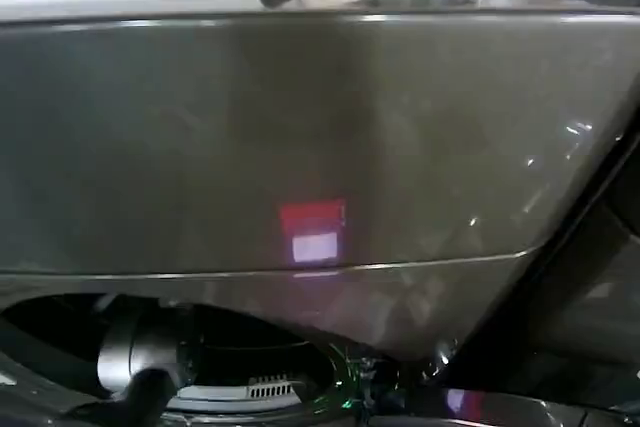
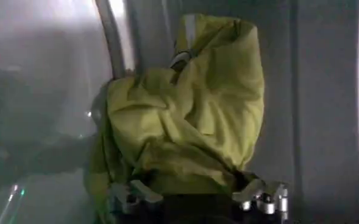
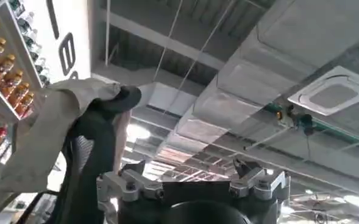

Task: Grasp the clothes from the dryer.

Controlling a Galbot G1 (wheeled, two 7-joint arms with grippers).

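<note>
Fingers [image 2: 135,192] of the left gripper [image 2: 197,198] stand apart, 1 on each side of the lower edge of the clothes [image 2: 185,115], so the jaws are open around the fabric and not yet pressed on it. This yellow-green bundle lies inside the dryer [image 1: 300,117], against the grey drum wall [image 2: 325,91], with a bright drum rib [image 2: 112,36] just to its left. From the head camera the left arm [image 1: 135,352] reaches into the dark drum opening [image 1: 60,322] at the lower left, under the front panel with its red light [image 1: 312,230].

I judge the step in hand is closing on the bundle. To do it well, the gripper should go a little deeper so the pads meet thick folds, not a thin edge, then close firmly before pulling out.

On the right, the right gripper [image 3: 194,182] points up toward the ceiling [image 3: 258,73], its fingers spread and holding nothing.
</note>
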